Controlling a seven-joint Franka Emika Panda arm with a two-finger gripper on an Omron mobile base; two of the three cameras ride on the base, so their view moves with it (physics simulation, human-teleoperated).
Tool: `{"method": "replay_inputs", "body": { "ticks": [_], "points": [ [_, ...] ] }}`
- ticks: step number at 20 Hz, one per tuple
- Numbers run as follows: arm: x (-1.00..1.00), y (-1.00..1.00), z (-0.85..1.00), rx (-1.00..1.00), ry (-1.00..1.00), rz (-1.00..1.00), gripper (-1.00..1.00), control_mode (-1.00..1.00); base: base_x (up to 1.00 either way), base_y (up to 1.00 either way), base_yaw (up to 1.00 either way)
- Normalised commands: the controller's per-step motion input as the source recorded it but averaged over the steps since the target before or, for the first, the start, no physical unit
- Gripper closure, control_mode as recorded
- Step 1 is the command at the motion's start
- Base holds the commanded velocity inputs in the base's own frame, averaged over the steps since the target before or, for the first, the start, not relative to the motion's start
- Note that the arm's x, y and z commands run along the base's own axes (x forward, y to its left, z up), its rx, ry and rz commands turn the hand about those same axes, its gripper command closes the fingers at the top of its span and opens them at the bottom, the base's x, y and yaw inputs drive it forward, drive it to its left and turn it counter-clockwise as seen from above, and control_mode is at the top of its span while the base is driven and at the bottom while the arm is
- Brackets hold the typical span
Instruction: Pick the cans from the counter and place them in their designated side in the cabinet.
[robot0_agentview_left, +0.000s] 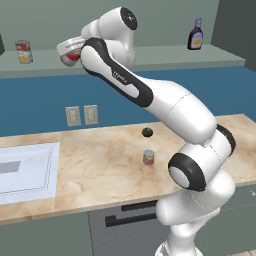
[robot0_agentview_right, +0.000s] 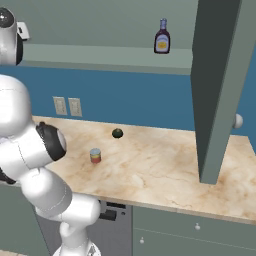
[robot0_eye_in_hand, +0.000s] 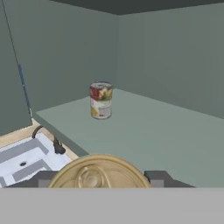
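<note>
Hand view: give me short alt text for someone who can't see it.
A round tin can top sits between the tool's fingers at the bottom, above the grey-green cabinet ledge. A yellow-and-red labelled can stands upright farther back.

Blue wall – twin outlets, grey-green lower cupboards, white sink

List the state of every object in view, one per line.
Gripper: raised at the cabinet ledge, shut on the red can.
Red can: held, lid toward the hand camera.
Short can: upright on the counter.
Yellow can: upright on the ledge.
Sauce bottle: upright, far end of ledge.
Green lump: resting on counter.
Cabinet door: open.
</note>
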Motion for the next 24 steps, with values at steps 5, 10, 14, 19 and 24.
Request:
{"method": "replay_inputs", "body": {
  "ticks": [5, 10, 14, 19, 24],
  "points": [
    [0.15, 0.09, -0.12, 0.0, 0.0, 0.0, 1.0, -1.0, 0.0, 0.0, 0.0],
    [0.18, 0.1, -0.05, 0.0, 0.0, 0.0, 1.0, -1.0, 0.0, 0.0, 0.0],
    [0.21, 0.1, -0.01, 0.0, 0.0, 0.0, 1.0, -1.0, 0.0, 0.0, 0.0],
    [0.19, 0.09, 0.0, 0.0, 0.0, 0.0, 1.0, -1.0, 0.0, 0.0, 0.0],
    [0.19, 0.09, 0.0, 0.0, 0.0, 0.0, 1.0, -1.0, 0.0, 0.0, 0.0]
  ]
}}
